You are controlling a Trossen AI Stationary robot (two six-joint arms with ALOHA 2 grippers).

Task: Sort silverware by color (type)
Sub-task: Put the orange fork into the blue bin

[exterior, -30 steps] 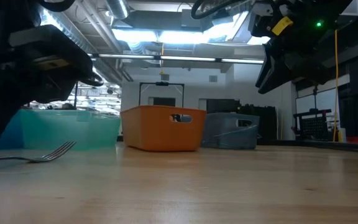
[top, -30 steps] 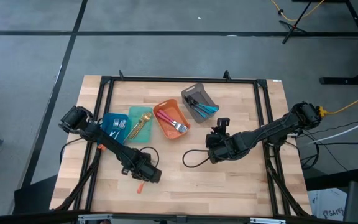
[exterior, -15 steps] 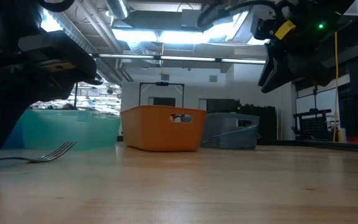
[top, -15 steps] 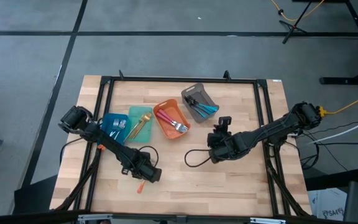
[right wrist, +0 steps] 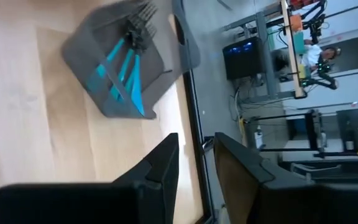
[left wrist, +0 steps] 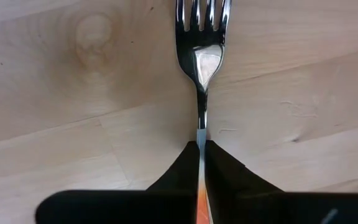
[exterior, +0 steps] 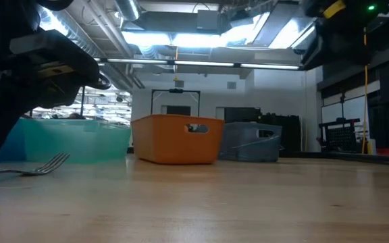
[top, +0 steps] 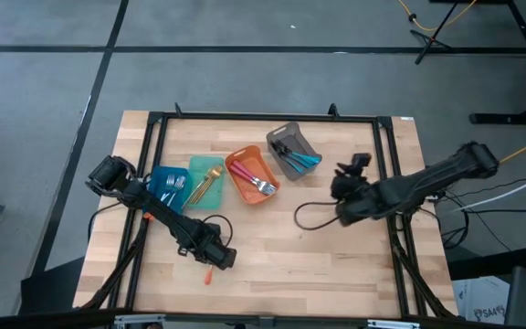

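Where the wooden table (top: 272, 265) lies bare, left fingers (left wrist: 185, 171) pinch an orange-handled fork (left wrist: 202, 56) — right fingers (right wrist: 166, 165) slightly apart, empty.

Orange-handled fork (left wrist: 202, 74) with shiny silver head on pale wood table (left wrist: 73, 93); blue-handled forks (right wrist: 122, 71) in grey bin (right wrist: 104, 50), upper left

The whole tabletop (top: 272, 247) is seen from straight above; it is seen level from its surface. The orange bin (exterior: 175, 138) is shared. The wrist views are close, the right perhaps tilted.
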